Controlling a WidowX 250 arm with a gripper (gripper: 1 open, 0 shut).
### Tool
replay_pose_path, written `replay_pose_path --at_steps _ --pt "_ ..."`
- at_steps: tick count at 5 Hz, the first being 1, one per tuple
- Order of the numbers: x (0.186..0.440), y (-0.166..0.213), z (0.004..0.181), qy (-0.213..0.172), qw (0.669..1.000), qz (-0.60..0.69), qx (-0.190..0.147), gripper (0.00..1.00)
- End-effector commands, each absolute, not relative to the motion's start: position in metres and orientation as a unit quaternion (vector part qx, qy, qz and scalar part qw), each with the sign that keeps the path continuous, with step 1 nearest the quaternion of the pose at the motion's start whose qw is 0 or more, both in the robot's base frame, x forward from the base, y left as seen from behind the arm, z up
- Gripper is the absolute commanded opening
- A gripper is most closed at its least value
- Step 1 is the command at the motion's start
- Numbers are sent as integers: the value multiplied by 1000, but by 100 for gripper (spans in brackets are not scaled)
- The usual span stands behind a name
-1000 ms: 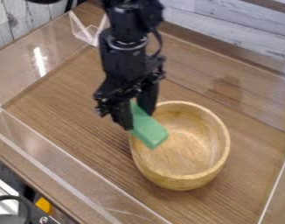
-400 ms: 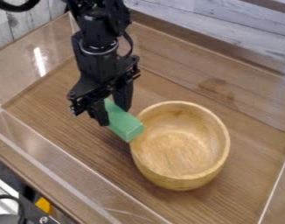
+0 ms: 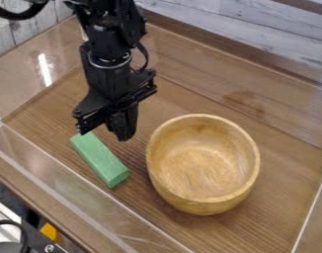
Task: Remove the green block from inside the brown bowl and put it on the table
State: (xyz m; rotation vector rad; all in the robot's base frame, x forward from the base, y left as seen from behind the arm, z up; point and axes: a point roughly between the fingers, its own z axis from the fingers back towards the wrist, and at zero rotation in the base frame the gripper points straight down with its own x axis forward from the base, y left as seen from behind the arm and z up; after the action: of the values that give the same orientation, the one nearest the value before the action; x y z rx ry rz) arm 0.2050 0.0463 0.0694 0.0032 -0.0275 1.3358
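Observation:
The green block (image 3: 98, 160) lies flat on the table (image 3: 243, 89), just left of the brown bowl (image 3: 210, 203) and apart from it. The bowl's inside shows only bare wood. My gripper (image 3: 109, 128) hangs pointing down just above the block's far end, left of the bowl's rim. Its dark fingers stand close together with nothing between them, and they do not touch the block.
Low clear acrylic walls (image 3: 32, 148) edge the tabletop on the left, front and back. The black arm (image 3: 111, 40) rises up and out of the top of the frame. Bare wood lies behind and to the right of the bowl.
The gripper carried the green block out of the bowl, leftward and down. It let go, and the block now lies on the table beside the bowl.

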Motion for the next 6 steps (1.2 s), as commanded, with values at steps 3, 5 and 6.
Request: replay_pose_path --at_steps 3,5,6 --pt "202 51 71 -33 793 608 10 0" --pt "200 53 68 -36 801 597 21 0" --pt "200 54 66 -38 806 590 27 0"
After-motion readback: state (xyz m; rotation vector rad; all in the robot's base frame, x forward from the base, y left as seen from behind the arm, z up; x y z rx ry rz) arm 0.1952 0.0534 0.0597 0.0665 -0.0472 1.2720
